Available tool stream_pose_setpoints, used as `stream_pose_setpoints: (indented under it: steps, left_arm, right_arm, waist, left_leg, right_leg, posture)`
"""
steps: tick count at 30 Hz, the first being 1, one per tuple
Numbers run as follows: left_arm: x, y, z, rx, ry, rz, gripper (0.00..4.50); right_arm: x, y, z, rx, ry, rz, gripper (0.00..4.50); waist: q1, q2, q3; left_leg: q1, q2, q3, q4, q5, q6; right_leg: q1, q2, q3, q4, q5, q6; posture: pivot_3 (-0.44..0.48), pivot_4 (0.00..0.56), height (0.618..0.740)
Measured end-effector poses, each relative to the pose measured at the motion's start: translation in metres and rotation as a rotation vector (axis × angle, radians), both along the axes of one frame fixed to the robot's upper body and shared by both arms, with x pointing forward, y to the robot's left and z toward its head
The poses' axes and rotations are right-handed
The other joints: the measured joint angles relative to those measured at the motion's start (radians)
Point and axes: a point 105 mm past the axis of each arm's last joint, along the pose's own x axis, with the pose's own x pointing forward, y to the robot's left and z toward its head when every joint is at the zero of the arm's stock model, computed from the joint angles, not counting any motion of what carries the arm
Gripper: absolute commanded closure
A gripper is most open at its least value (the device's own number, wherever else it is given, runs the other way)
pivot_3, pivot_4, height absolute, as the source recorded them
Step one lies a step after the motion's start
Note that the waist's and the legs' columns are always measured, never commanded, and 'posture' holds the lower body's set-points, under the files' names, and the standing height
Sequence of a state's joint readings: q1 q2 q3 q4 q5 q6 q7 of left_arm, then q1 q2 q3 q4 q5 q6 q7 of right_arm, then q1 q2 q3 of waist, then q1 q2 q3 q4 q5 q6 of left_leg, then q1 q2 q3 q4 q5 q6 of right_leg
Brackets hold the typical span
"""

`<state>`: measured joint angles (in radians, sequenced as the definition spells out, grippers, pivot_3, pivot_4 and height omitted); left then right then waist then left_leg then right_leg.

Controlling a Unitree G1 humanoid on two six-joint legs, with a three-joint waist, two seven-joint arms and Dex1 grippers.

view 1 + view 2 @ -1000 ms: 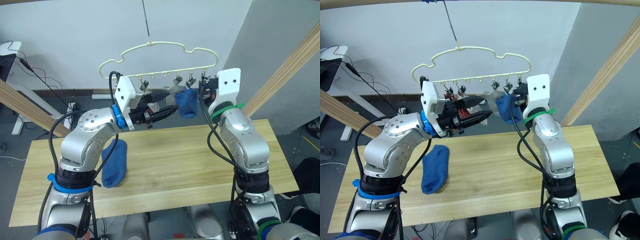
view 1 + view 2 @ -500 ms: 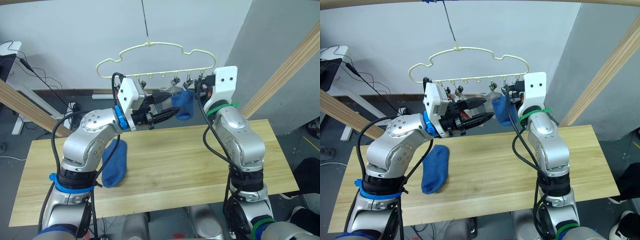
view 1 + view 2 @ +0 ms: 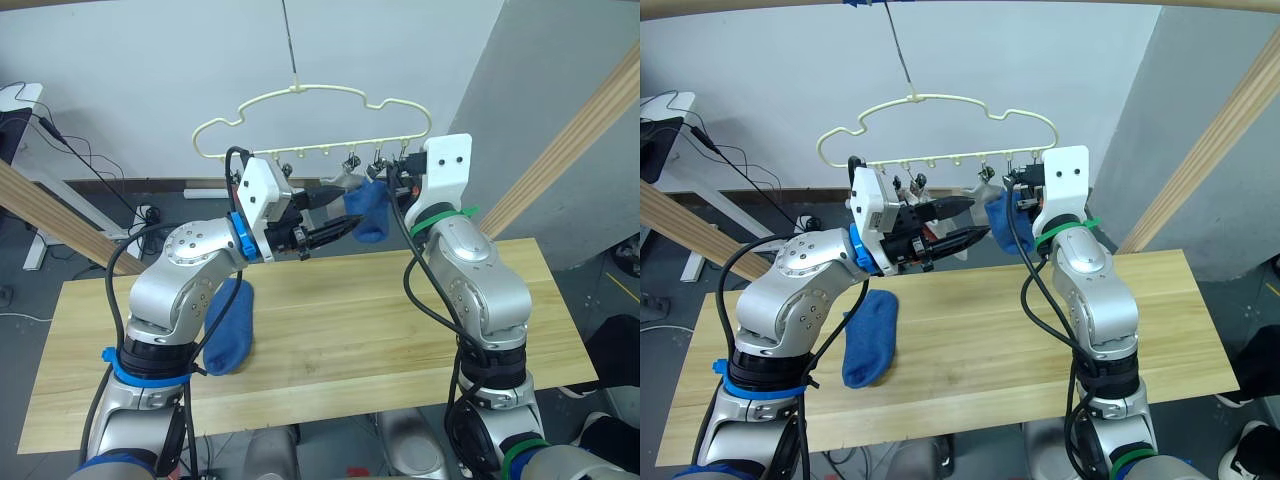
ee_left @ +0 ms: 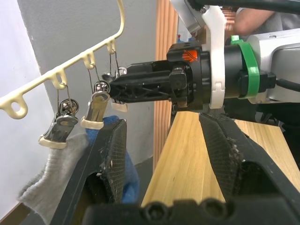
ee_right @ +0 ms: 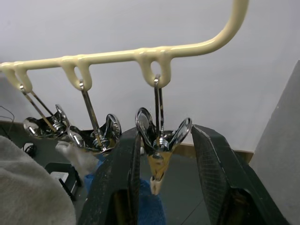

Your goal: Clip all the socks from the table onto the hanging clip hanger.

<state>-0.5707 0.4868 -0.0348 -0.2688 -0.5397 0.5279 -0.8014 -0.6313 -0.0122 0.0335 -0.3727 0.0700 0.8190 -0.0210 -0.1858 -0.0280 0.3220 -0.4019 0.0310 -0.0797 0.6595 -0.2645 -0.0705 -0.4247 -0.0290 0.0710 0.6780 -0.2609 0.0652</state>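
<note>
The pale yellow clip hanger (image 3: 312, 98) hangs over the table (image 3: 380, 340) with a row of metal clips. From neighbouring clips near its right end hang a grey sock (image 4: 49, 190) and a blue sock (image 3: 368, 212). My left gripper (image 3: 338, 212) is open just left of the hanging blue sock, and its fingers (image 4: 112, 154) hold nothing. My right gripper (image 5: 163, 157) is open with its fingers on either side of the end clip (image 5: 161, 136), whose tips stay together. Another blue sock (image 3: 228, 325) lies flat on the table's left part.
Thick wooden poles slant at the right (image 3: 585, 135) and the left (image 3: 50, 212) behind the table. A thin rod (image 3: 290, 40) holds the hanger's hook from above. Cables and a white desk (image 3: 25, 130) are at the far left on the floor.
My right gripper has moved left, closer to the end clip. The hanger and its socks have swung slightly left. The left gripper has shifted a little to the right.
</note>
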Motion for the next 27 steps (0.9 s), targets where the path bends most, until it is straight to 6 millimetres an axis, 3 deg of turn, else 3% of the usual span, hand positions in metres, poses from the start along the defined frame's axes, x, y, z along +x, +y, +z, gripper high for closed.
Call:
stream_pose_setpoints:
  steps: [12,27]
  left_arm:
    - [-0.0003,-0.0001,-0.0010,0.005,-0.006,-0.001,1.78]
    - [-0.0012,-0.0023,-0.0034,0.007,-0.002,-0.011,1.78]
  right_arm:
    - [0.0014,0.0029,-0.0024,0.060,0.026,-0.009,2.76]
    - [0.0085,0.0090,-0.0081,-0.058,0.004,0.062,2.76]
  waist:
    - [-0.001,0.000,0.000]
    - [-0.003,0.000,0.000]
  left_leg:
    - [0.000,0.000,0.000,0.000,0.000,0.000]
    - [0.000,0.000,0.000,0.001,0.000,0.000]
  right_leg:
    - [0.000,0.000,0.000,0.000,0.000,0.000]
    - [0.000,0.000,0.000,0.001,0.000,0.000]
  posture:
    - [-0.234,0.273,0.733]
    - [-0.229,0.274,0.733]
